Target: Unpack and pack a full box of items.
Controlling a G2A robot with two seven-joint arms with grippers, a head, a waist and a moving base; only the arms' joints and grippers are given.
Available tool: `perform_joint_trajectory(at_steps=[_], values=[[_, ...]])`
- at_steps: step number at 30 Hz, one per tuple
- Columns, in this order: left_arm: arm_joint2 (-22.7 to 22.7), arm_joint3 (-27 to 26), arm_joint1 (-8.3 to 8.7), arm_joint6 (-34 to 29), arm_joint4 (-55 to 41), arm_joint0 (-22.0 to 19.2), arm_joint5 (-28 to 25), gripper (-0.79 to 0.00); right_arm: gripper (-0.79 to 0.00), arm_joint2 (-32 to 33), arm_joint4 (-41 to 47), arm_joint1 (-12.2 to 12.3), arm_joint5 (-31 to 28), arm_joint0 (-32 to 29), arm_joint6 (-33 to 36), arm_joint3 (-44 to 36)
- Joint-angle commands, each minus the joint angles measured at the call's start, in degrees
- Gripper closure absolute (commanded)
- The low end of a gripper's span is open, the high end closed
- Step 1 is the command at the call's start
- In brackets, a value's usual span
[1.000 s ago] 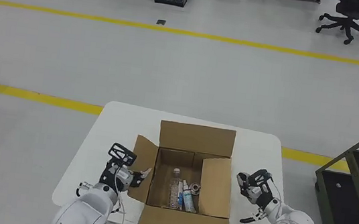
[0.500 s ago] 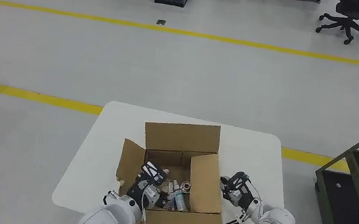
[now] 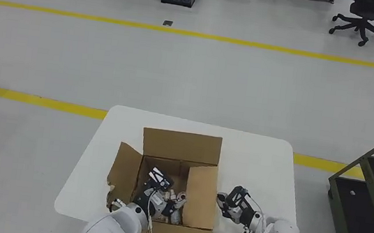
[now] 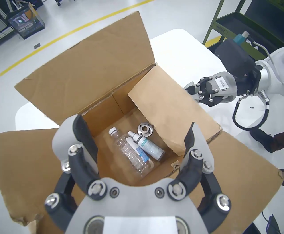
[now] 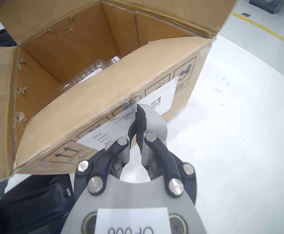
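An open cardboard box [image 3: 180,146] stands on the white table [image 3: 259,160]. On its floor lie a clear plastic bottle [image 4: 131,155], a white spray bottle [image 4: 147,148] with a white cap, and a round metal flange [image 4: 145,129]. My left gripper [image 4: 135,123] hangs open above the box's inside, over these items [image 3: 161,199]. My right gripper [image 5: 139,112] is shut, its tips against the labelled outer side wall of the box [image 5: 111,88]. From the top view it sits just right of the box's right flap [image 3: 224,204].
The box's flaps [image 4: 93,66] stand up at the back, spread out at the left and lean in over the opening at the right. Bare table lies right of the box [image 5: 233,110]. A green metal rack [image 3: 369,181] stands off the table's right side.
The box has slid left across the table with my right gripper following against its side. My left gripper has moved from outside the left flap to above the box's inside.
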Motion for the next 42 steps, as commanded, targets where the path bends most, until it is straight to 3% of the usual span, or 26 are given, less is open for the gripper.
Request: perform_joint_trajectory(at_steps=[1,7,12,20,24,32,35,42], values=[[0.0,0.0,0.0,0.0,0.0,0.0,0.0,-0.785,0.0,-0.15,-0.18,0.05,-0.45,-0.43,0.24,-0.55],[0.05,0.49,-0.02,0.29,-0.83,0.16,0.03,-0.785,0.0,-0.26,0.32,0.02,-0.25,-0.6,0.59,-1.13],[1.68,3.78,-0.3,-1.03,-7.25,-2.04,-3.34,-0.785,0.0,2.49,1.08,0.6,0.42,-0.73,-0.17,-1.03],[4.0,16.98,-1.89,-5.43,-30.5,-11.25,-4.79,-0.785,0.0,7.33,2.78,1.66,1.18,-2.7,-0.81,-1.63],[3.82,22.96,-2.3,-5.97,-37.36,-14.59,-4.85,-0.785,0.0,8.58,3.27,1.96,1.44,-4.12,-0.71,-2.66],[3.54,23.97,-2.33,-5.59,-38.55,-14.72,-4.54,-0.785,0.0,9.09,3.84,2.06,2.4,-4.91,0.64,-3.26],[3.2,24.41,-2.5,-4.89,-45.72,-13.84,-5.68,-0.785,0.0,8.94,3.97,2.01,2.5,-4.57,1.07,-3.36],[2.62,31.15,-2.6,-3.46,-49.7,-16.06,-4.72,-0.785,0.0,7.92,3.35,1.8,2.72,-3.5,1.95,-3.76]])
